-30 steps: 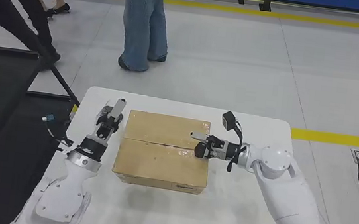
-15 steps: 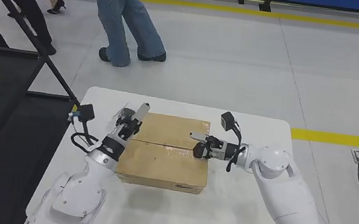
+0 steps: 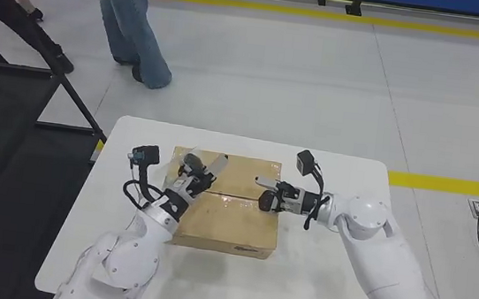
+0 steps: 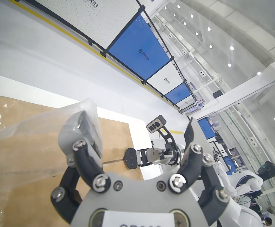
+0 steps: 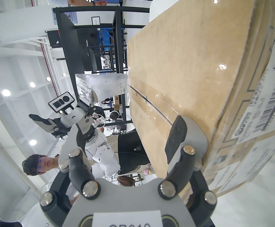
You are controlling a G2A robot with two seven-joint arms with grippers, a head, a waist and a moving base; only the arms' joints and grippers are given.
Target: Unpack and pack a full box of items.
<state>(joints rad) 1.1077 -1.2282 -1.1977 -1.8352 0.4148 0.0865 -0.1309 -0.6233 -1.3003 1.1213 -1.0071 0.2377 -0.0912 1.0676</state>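
The left pincer (image 4: 135, 122) stands wide apart over the left half of the box top. A strip of clear film (image 4: 38, 126) clings to one of its fingers (image 4: 80, 129) and trails off over the cardboard. The other finger is bare, so nothing is clamped between the two. In the right wrist view the same film stands up from that finger as a crumpled, see-through sheet above the far end of the box.

The right pincer (image 3: 263, 192) is also apart. It sits at the right edge of the box top, just where the seam (image 3: 234, 196) runs out, and one ribbed finger pad (image 5: 175, 137) is close over the cardboard beside that seam — whether it presses on the surface I cannot tell.

The box (image 3: 223, 214) is brown cardboard with its flaps down and glossy tape along the seam. It lies flat in the middle of the white tabletop (image 3: 323, 275), between the two arms. A printed label (image 5: 257, 120) is stuck to its right-hand side wall.
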